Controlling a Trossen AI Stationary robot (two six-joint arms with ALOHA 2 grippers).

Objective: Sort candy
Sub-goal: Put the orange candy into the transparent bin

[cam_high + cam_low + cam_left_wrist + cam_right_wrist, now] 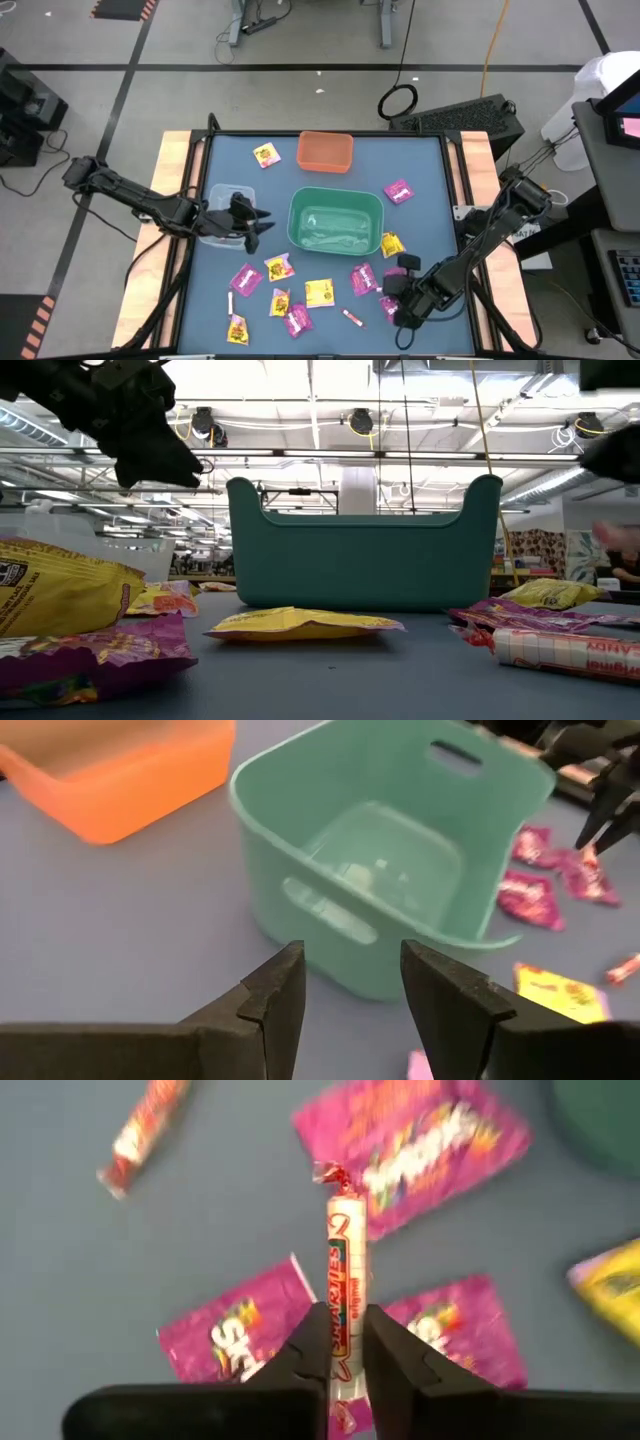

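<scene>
- Candy stick (343,1295) was clamped in right gripper (345,1342), above magenta packets (432,1137) near green bin (336,220).
- Left gripper (352,992) hung open beside that bin.
- Judgement: lift straight, carry level, release over its bin.

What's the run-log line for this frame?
task: sort candy | right gripper: shut on pink-white stick, above magenta packets | left gripper: open, empty, near green bin | green bin: no candy visible

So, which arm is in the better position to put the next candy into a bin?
Probably the right: the right gripper is shut on a candy stick. The left gripper is open and empty beside the green bin.
</scene>
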